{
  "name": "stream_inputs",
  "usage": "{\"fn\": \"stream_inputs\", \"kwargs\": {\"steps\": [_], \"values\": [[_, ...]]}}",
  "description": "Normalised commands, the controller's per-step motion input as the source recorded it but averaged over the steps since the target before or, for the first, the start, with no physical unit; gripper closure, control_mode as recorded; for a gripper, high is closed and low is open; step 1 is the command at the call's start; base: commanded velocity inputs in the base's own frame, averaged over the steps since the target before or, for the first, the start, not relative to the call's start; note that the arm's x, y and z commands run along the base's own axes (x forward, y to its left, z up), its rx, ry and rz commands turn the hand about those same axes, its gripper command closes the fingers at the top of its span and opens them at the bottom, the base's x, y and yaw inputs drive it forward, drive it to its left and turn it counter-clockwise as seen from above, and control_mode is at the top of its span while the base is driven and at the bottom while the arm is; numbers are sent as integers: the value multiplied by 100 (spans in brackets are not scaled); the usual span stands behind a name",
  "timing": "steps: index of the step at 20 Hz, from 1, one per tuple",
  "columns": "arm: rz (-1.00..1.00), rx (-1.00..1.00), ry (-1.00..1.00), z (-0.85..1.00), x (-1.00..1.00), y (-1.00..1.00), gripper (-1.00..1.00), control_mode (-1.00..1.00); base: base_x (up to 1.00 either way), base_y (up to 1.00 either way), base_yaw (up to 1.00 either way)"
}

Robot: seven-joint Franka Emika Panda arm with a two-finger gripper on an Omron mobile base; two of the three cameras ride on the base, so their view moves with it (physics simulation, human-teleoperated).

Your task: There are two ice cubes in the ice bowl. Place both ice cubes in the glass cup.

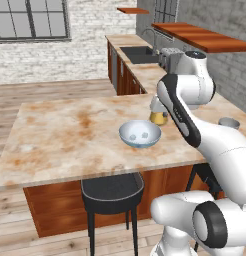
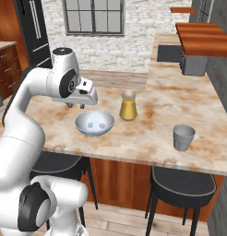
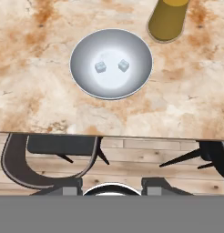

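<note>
Arm's up over the near edge of the marbled bench (image 2: 180, 99), hand (image 2: 76, 105) hanging high on the near side of the ice bowl (image 2: 94, 123) — not touching it. Fingertips (image 3: 68, 189) barely poke into the bottom of the hand view, well apart w/ nothing between them, so the hand's open & empty. Both ice cubes (image 3: 112, 66) sit inside the bowl near its centre, side by side, close but w/ a small gap. From the left base view the bowl (image 1: 140, 133) sits towards the bench's front edge, cubes (image 1: 139, 135) pale dots on its floor, arm's forearm crossing just to its right. Clear vessel w/ amber-orange liquid (image 2: 128, 106) stands upright just beyond the bowl, to its right in the right base view, apart from it; in the hand view its base (image 3: 167, 20) sits at the top right. Glass cup (image 2: 183, 137) is upright well off to the right, nr the front edge — also peeks out behind the arm in the left base view (image 1: 229, 122). Black stools (image 2: 182, 186) tucked under the bench front.
</note>
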Motion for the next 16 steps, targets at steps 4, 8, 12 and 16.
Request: {"fn": "stream_inputs", "kwargs": {"steps": [4, 8, 12, 16], "values": [[-1, 0, 0, -10, 17, 0, -100, -100, 0, 0, 0], [-8, 1, 0, -14, 43, 0, -100, -100, 0, 0, 0], [-7, 4, 0, -12, 42, 0, -100, -100, 0, 0, 0], [-6, 3, 0, -24, 51, 1, -100, -100, 0, 0, 0]]}}
